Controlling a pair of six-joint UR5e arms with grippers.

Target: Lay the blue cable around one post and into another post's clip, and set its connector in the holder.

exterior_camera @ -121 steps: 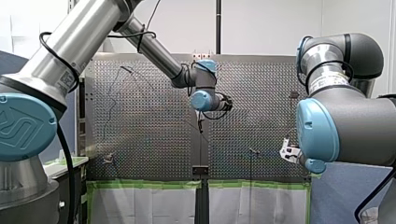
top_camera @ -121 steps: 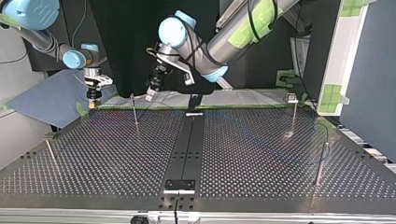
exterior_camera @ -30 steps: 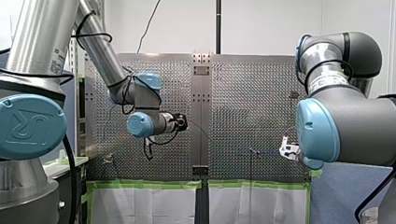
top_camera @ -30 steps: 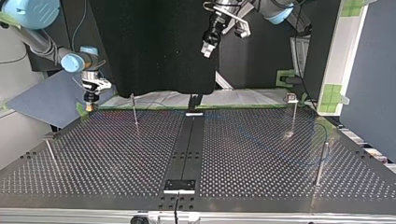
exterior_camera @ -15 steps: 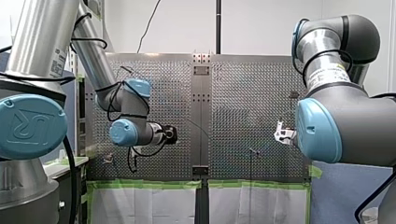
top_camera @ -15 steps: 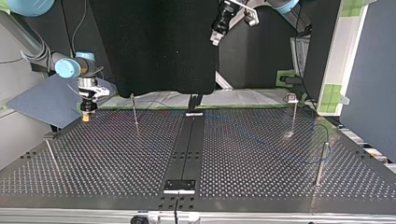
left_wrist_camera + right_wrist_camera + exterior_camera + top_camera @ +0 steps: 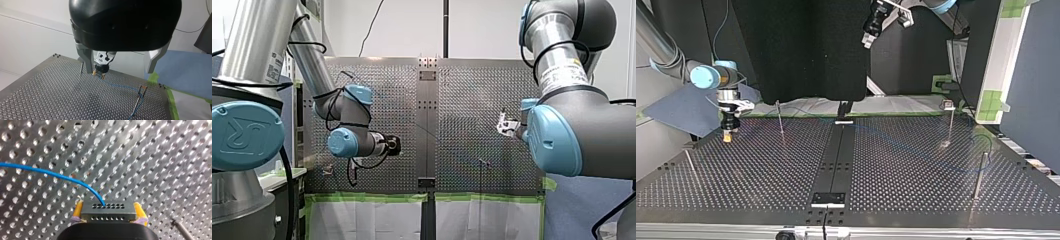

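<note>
Right gripper (image 7: 728, 133), yellow pads clamped on the connector (image 7: 108, 213), low over the table (image 7: 916, 210) at the top view's far left; the blue cable (image 7: 50, 173) leaves the connector's face. Left gripper (image 7: 119, 70) hangs high, fingers apart, empty. Risk — a taut cable could twist the connector in the pads or pull off the clipped post (image 7: 139, 96). The left wrist view and the top view show that run; both wrist views show the grip.
</note>
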